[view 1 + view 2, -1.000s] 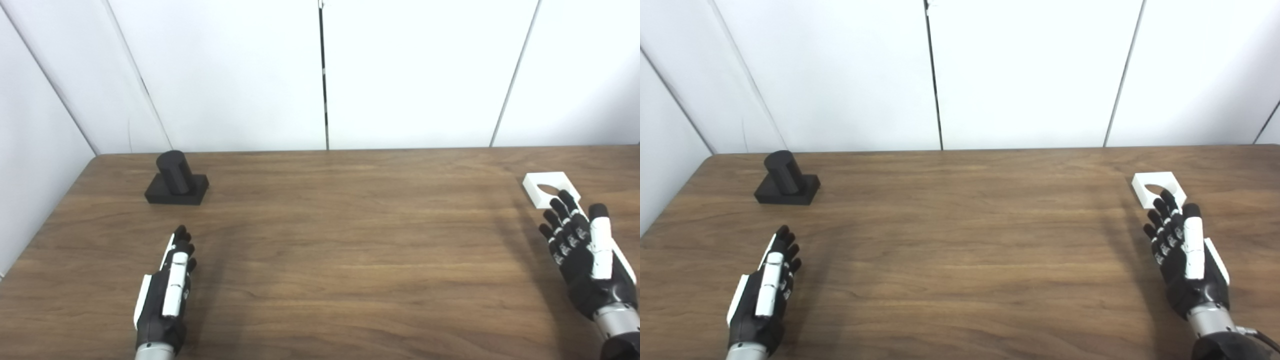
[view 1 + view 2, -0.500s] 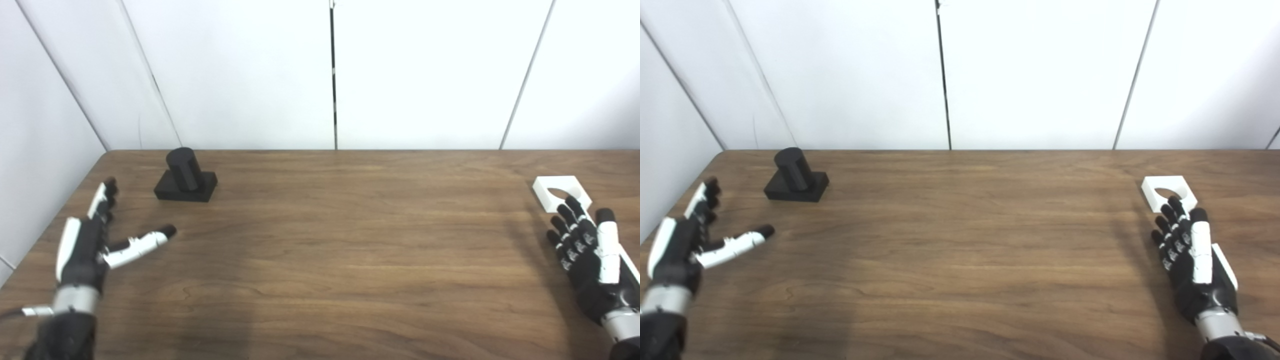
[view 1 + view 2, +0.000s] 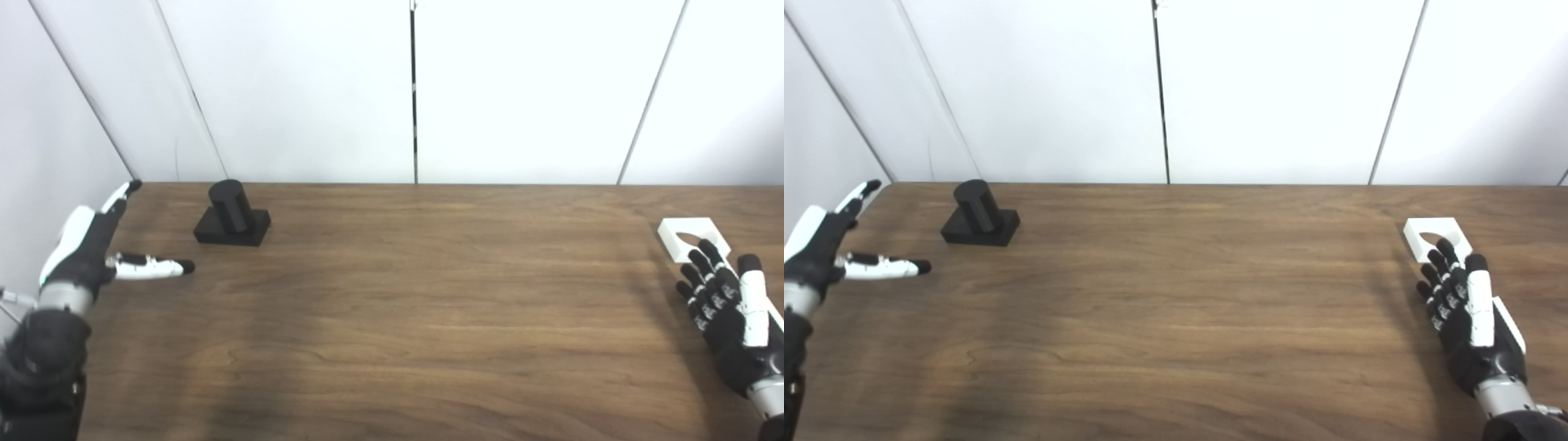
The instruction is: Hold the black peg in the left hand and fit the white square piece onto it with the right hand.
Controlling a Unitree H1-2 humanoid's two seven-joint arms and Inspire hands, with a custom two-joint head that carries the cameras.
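Observation:
The black peg (image 3: pixel 230 205), a short cylinder on a square black base, stands on the wooden table (image 3: pixel 404 306) at the far left. My left hand (image 3: pixel 92 245) is open, thumb spread out, raised at the table's left edge, left of the peg and apart from it. The white square piece (image 3: pixel 692 237) with a round hole lies flat at the far right. My right hand (image 3: pixel 729 312) is open, fingers straight, just in front of the piece; its fingertips reach the near edge of the piece. Both hands hold nothing.
White wall panels stand right behind the table's far edge. A white wall also runs along the table's left edge, close to my left hand.
My left hand has swung from the table's front left out to the left edge, risen and spread its thumb. The right hand has hardly moved. The camera has shifted a little.

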